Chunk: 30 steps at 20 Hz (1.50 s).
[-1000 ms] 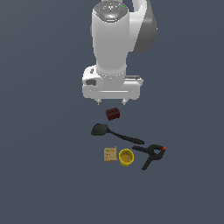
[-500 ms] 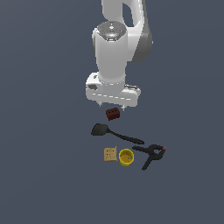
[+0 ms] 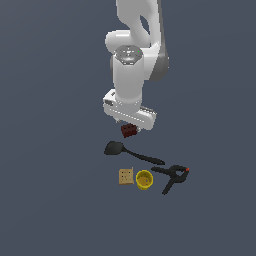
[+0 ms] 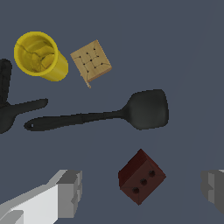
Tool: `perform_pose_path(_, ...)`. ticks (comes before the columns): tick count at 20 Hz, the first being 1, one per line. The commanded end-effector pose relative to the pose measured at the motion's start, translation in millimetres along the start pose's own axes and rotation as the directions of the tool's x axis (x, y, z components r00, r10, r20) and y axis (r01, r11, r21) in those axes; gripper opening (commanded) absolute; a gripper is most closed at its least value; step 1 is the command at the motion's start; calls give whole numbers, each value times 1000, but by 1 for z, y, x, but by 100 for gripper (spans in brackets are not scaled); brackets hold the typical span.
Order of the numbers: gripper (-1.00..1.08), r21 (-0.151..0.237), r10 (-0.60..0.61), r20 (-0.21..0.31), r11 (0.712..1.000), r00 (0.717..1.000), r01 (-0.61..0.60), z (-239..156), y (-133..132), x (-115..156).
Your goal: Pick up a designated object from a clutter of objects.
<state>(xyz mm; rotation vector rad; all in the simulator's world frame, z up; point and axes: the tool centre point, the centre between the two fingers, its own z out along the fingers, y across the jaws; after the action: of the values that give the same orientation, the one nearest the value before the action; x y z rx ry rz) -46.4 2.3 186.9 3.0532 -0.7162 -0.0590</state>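
Note:
The designated object is a small dark red-brown brick (image 3: 128,130) with three round holes in its face (image 4: 141,176). It lies on the grey floor, at the near end of the clutter of objects. My gripper (image 3: 131,122) hangs just above it, open. In the wrist view the gripper (image 4: 141,190) straddles the brick, one grey fingertip (image 4: 70,192) on one side and the other fingertip (image 4: 213,186) on the other, both apart from it. Nothing is held.
Beyond the brick lies a black spatula (image 3: 132,152) (image 4: 100,114). Past it are a tan square block (image 3: 126,176) (image 4: 91,61), a yellow cup (image 3: 144,179) (image 4: 40,55) and a black clamp with orange tips (image 3: 172,175) (image 4: 13,111).
The arm has come down and shifted toward the exterior view's bottom, so the hand now sits right over the brick. The objects have not moved.

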Motion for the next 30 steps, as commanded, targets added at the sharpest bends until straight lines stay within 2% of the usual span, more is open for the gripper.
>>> perform_pose_path(1,100,2,65,-3,998,998,-65,11,2,-6)
perform_pose_path(6,100,6,190,-8,982,982,-190,33,7,-18)
perform_pose_path(12,100,12,336,-12,942,942,-336,58,14,-34)
perform_pose_path(22,100,25,555,-16,832,832,-554,93,28,-63)
perform_pose_path(30,100,32,653,-17,757,757,-652,109,36,-79)
